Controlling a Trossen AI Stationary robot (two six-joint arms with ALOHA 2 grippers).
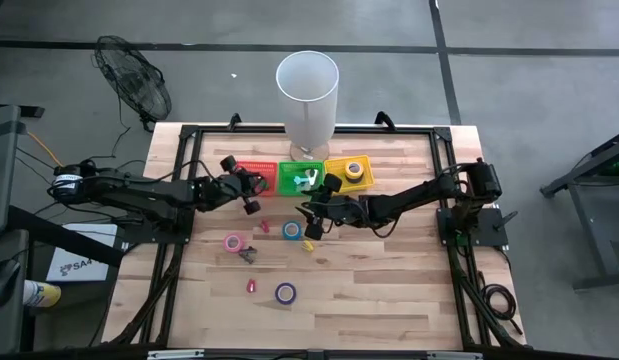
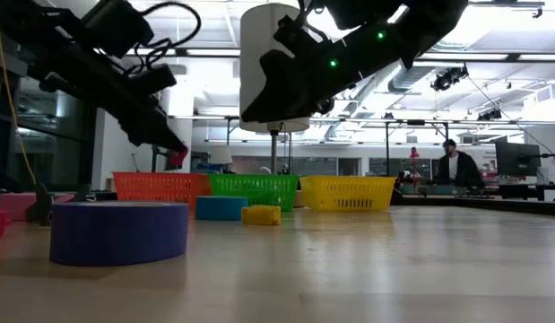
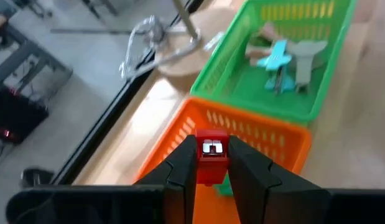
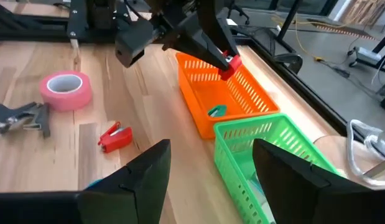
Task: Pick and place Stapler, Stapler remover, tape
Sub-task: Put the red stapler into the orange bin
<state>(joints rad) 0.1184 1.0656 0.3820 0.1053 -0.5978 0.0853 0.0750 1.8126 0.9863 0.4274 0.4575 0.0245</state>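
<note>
L hand [image 3: 212, 163] grips red stapler [image 3: 212, 155] over orange basket [image 3: 254, 134]; R hand [image 4: 211, 171] open nr green basket [image 4: 267, 152].

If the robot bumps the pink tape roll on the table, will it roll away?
Probably not. The pink tape roll lies flat on its side on the table, so a bump would likely just slide it. Tipped onto its round edge, it could roll. It has a hollow middle, so it is probably light.

Seen from above, the left end effector [image 1: 254, 195] hangs at the orange basket [image 1: 257, 172] with something red in its tips. The right end effector [image 1: 311, 222] hovers beside a blue tape roll [image 1: 291, 230]. Pink [image 1: 234, 242] and purple [image 1: 285, 293] rolls lie on the worktop [image 1: 389, 290].
</note>
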